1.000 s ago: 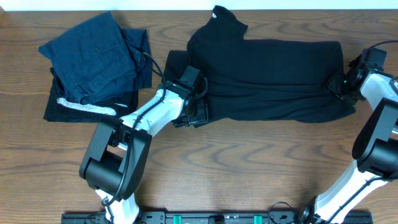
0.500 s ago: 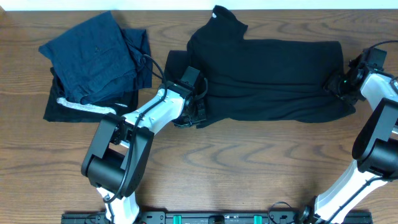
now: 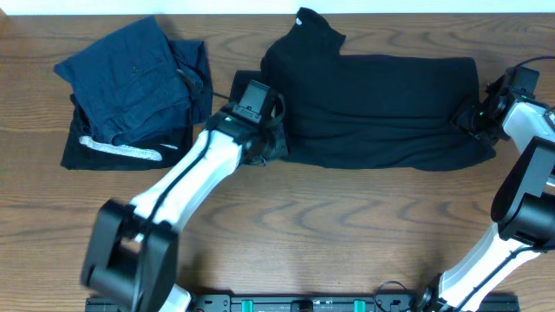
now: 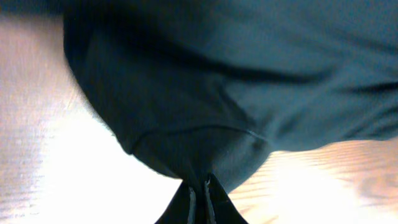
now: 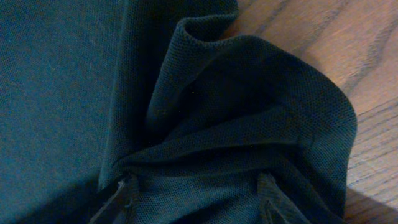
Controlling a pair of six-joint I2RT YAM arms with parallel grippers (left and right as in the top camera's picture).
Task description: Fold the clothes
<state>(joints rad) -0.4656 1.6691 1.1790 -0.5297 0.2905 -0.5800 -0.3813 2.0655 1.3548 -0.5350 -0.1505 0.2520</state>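
Note:
The clothes (image 3: pixel 381 95), one black top with a high collar (image 3: pixel 312 26), lie spread across the far half of the table. My left gripper (image 3: pixel 270 146) is at the garment's near left corner. In the left wrist view the left gripper (image 4: pixel 200 194) is shut on a pinch of the black fabric (image 4: pixel 186 93), which hangs lifted off the wood. My right gripper (image 3: pixel 471 119) is at the garment's right end. In the right wrist view the right gripper (image 5: pixel 194 196) stands open, its fingers (image 5: pixel 121 193) wide apart, with a bunched fold of the fabric (image 5: pixel 249 124) between them.
A stack of navy blue folded garments (image 3: pixel 134 74) lies at the far left on a black folded piece with a silvery stripe (image 3: pixel 121 149). Bare wooden table (image 3: pixel 347 225) runs along the near side. The table's far edge is just behind the collar.
My left gripper has shut on the top's near left corner and drawn it a little toward the far side. The right gripper has stayed at the right end.

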